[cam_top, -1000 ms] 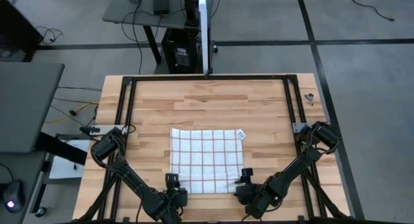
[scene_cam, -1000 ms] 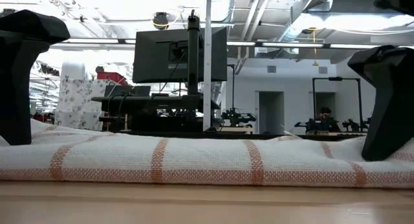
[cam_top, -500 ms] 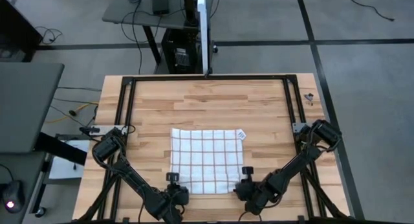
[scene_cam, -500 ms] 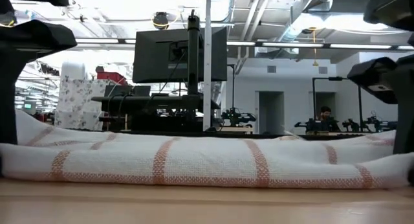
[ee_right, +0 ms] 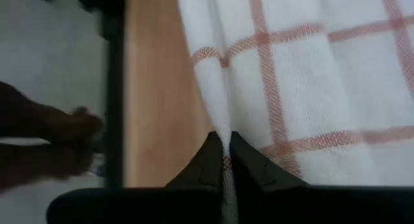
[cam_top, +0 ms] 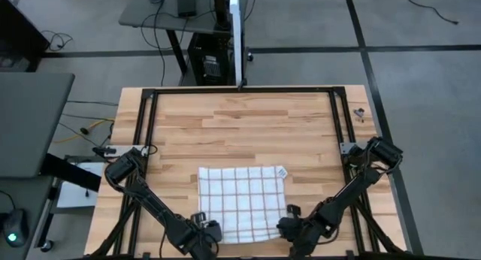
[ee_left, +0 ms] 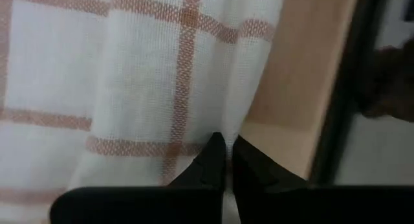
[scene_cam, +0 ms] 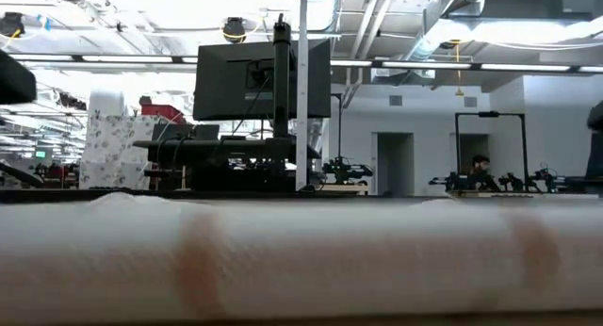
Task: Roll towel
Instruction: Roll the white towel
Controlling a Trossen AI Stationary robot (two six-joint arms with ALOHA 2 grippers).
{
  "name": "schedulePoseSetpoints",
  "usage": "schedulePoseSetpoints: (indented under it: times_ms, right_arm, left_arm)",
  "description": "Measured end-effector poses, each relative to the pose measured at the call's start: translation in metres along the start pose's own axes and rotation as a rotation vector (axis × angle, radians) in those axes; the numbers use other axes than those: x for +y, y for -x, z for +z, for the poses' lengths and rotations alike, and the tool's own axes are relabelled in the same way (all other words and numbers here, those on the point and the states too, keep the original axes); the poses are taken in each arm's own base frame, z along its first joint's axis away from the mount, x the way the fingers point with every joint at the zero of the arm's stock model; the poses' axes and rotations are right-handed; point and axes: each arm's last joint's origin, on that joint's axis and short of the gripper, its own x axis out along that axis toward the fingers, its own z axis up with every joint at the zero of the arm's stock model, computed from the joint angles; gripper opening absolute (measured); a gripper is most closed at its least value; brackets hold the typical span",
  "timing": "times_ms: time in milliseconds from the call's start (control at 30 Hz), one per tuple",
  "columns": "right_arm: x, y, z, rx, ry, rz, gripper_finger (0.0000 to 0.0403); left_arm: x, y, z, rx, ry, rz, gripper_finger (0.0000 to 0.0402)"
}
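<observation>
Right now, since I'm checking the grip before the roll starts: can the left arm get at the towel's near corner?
Likely yes: the left gripper is already shut on the towel, at its near left corner.

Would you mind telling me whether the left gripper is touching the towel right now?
Touching. The left wrist view shows the left gripper with its jaws shut on a pinched fold of the towel near its edge.

Readable text: none in any view.
Towel (cam_top: 242, 201): a small tag (cam_top: 281, 171) at its far right corner shows dark marks, too small to read.
Monitor (scene_cam: 263, 77): seen from behind, no brand or lettering legible.
Table (cam_top: 240, 125): bare wood, no markings or numbers to be made out.
</observation>
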Motion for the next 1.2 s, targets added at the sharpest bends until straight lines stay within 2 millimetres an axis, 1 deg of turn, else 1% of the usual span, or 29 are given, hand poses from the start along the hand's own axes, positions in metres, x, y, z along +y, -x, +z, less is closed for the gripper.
schedulePoseSetpoints:
  times_ms: [67,167,233,367,500,600,833,933,1033,1200]
  right_arm:
    - [0.006,0.001,-0.003,0.004,-0.021,0.047,0.0001]
    - [0.014,0.003,-0.004,0.003,-0.035,0.112,0.0001]
    - [0.016,0.004,-0.004,0.001,-0.038,0.135,0.0001]
    - [0.022,0.010,-0.001,0.022,-0.045,0.212,0.0000]
    - [0.020,0.020,0.004,0.025,-0.043,0.209,0.0000]
    - [0.016,0.025,0.005,0.045,-0.048,0.172,0.0000]
    - [-0.003,0.039,0.017,0.082,-0.084,0.062,0.0000]
    - [-0.014,0.043,0.024,0.098,-0.102,0.008,0.0000]
    - [-0.027,0.041,0.025,0.134,-0.115,-0.076,0.0000]
    - [-0.043,0.041,0.033,0.132,-0.130,-0.189,0.0000]
  left_arm:
    - [-0.005,0.003,0.002,0.015,0.000,-0.069,0.0000]
    - [-0.005,0.003,0.002,0.058,-0.001,-0.095,0.0000]
    - [-0.005,0.004,0.003,0.069,-0.003,-0.110,0.0000]
    - [-0.002,0.020,0.013,0.052,-0.006,-0.144,0.0000]
    - [0.007,0.038,0.023,0.039,-0.031,-0.144,0.0000]
    - [0.018,0.046,0.031,0.042,-0.058,-0.114,0.0000]
    - [0.044,0.048,0.052,0.055,-0.145,-0.046,0.0000]
    - [0.055,0.048,0.058,0.079,-0.183,-0.007,0.0000]
    - [0.067,0.040,0.060,0.084,-0.185,0.013,0.0000]
    - [0.089,0.019,0.055,0.093,-0.156,0.043,0.0000]
